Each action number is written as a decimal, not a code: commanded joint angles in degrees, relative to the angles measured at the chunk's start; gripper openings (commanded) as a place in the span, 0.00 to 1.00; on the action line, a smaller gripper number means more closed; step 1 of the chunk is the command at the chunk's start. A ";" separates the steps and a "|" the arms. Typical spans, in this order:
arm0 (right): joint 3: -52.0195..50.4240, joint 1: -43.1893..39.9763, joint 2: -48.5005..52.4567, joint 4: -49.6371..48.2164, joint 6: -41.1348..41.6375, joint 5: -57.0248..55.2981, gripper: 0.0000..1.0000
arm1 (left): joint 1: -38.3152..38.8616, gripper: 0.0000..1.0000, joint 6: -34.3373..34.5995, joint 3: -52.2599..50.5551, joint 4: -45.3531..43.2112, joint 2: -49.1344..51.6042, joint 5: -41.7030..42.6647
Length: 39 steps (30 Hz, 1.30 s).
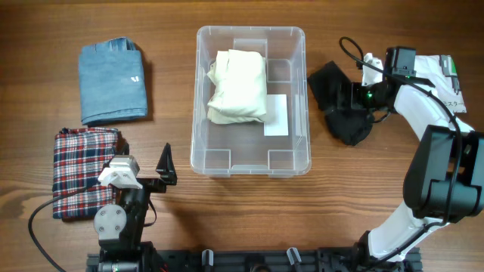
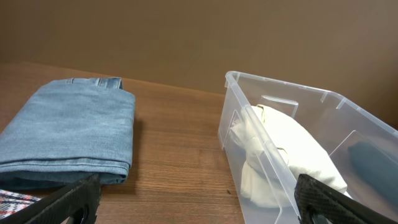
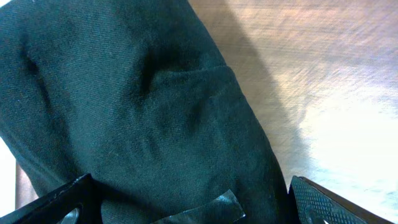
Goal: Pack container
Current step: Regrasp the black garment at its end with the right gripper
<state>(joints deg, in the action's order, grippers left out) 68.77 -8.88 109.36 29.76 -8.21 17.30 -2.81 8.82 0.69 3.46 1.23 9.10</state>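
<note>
The left jaws are standing spread wide with nothing between them, hovering well above the table (image 1: 174,227) off the container's (image 1: 195,98) near-left corner and pointing toward that corner. From the left wrist view, one clear wall of the container (image 2: 298,102) is showing just ahead. The left arm (image 1: 117,219) is reaching up from the near table edge and overlapping the plaid cloth (image 1: 79,170), which is lying folded to the left of the container's near end. A folded denim garment (image 1: 112,81) is lying left of the container's far end, just beyond the plaid cloth. The right jaws are also standing spread wide, over a crumpled black garment (image 1: 327,83) that is lying just right of the container. In the right wrist view that black garment (image 3: 124,106) is filling the space between the two fingertips, but whether they are touching it cannot be told. The right arm (image 1: 442,174) is bending in from the near-right side. A white printed packet (image 1: 446,75) is lying farther right of the container, beyond the black garment. The container itself is sitting upright at the table's centre, holding a folded cream garment (image 1: 238,87) toward its far end. A white label (image 1: 277,115) is showing on its floor beside that garment.
</note>
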 commanded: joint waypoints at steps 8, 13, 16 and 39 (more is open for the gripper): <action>-1.33 0.13 2.82 5.49 -8.72 4.87 0.99 | -0.52 1.00 -1.14 -0.31 0.04 -0.09 0.28; -1.33 0.13 2.82 4.96 -6.54 5.07 0.52 | -0.52 1.00 -1.14 -0.33 0.02 -0.09 0.28; -1.33 0.04 2.82 3.37 -2.27 5.07 0.50 | -0.52 1.00 -1.14 -0.33 0.02 -0.09 0.28; 0.68 -10.16 -5.11 -5.53 29.97 17.03 0.45 | -0.52 1.00 -1.14 -0.31 0.02 -0.09 0.28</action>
<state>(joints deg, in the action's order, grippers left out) 68.01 -19.09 110.06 24.40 19.05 27.97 -2.81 8.82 0.69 3.46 1.23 9.10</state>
